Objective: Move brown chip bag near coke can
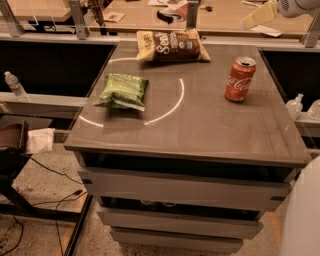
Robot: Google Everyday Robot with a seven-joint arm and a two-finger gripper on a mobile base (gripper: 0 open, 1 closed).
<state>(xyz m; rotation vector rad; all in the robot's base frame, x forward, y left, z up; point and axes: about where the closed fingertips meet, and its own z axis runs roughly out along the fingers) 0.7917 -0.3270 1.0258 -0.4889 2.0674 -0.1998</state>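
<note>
Well back — brown chip bag, dark middle, tan ends; claw top right, state unclear.

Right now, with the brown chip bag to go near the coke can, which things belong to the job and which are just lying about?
Belong to the job: brown chip bag, flat at the far edge of the table; coke can, upright, apart from it; tool, top right, beyond the table.
Just lying about: green chip bag on the table; water bottle on the side ledge.
</note>
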